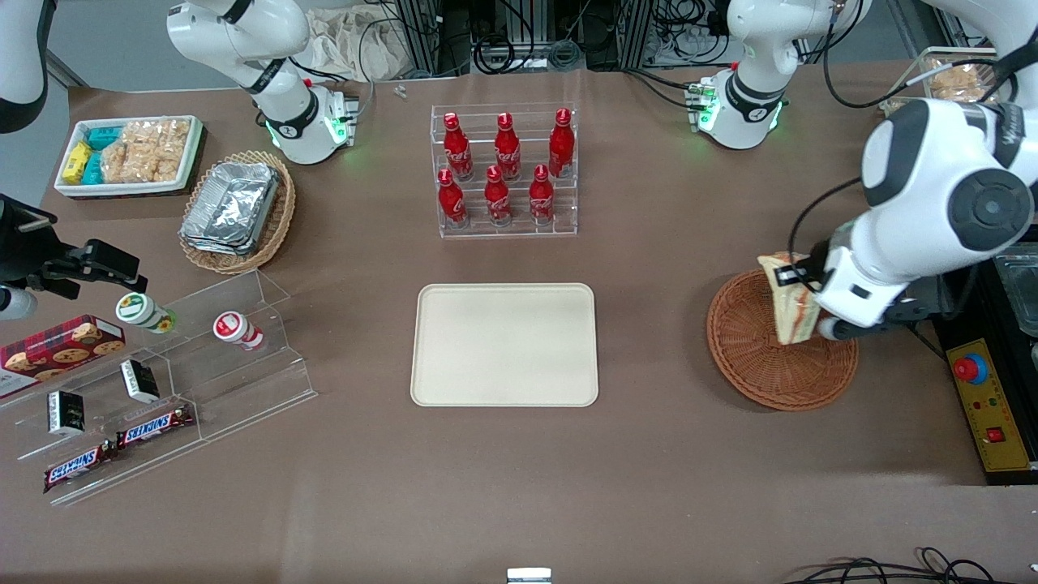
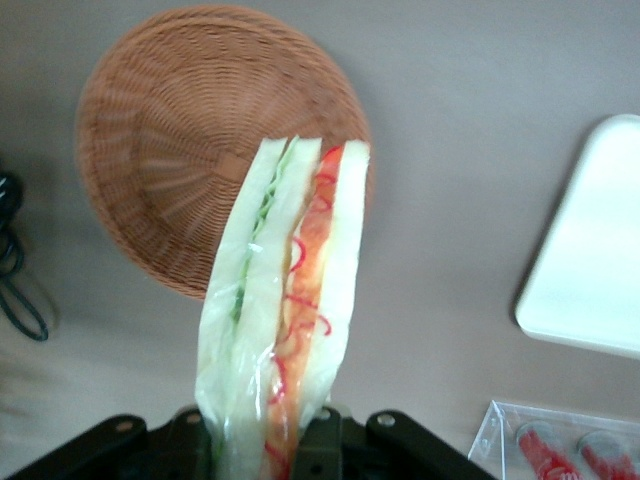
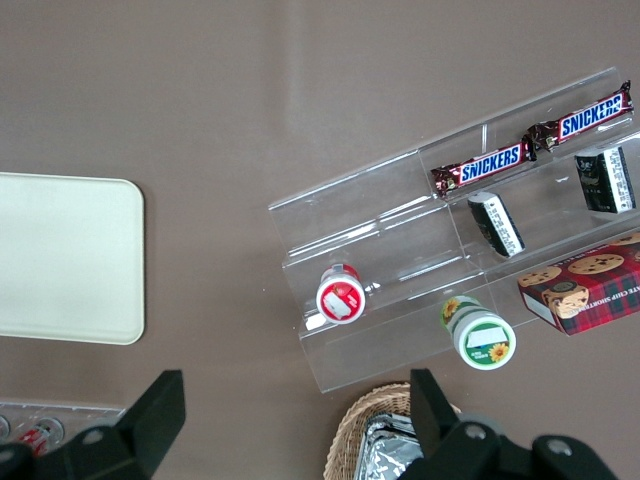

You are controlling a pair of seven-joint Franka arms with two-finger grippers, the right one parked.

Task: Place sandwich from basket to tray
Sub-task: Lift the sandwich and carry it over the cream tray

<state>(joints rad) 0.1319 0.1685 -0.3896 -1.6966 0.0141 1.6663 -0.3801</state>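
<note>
Tray [image 1: 504, 345] lies bare, well apart from the basket [image 1: 750, 357]. Above the basket, the gripper [image 1: 799, 312] is clamped on the sandwich [image 1: 788, 304], lifted clear. Recommended: carry it level over the tray's middle, lower before release.

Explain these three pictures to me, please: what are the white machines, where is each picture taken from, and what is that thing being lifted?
The white machines are two robot arms bolted to a brown table. The wide picture faces them from the front; the other two come from small cameras on each arm's wrist. One arm's gripper, its two-fingered hand, is shut on a wrapped sandwich, holding it well above a round brown basket. In that arm's wrist picture the sandwich hangs over the basket, now empty. A cream tray lies bare mid-table, where the sandwich should go. Elsewhere stand red bottles in a clear rack, and chocolate bars on a clear stand.
</note>
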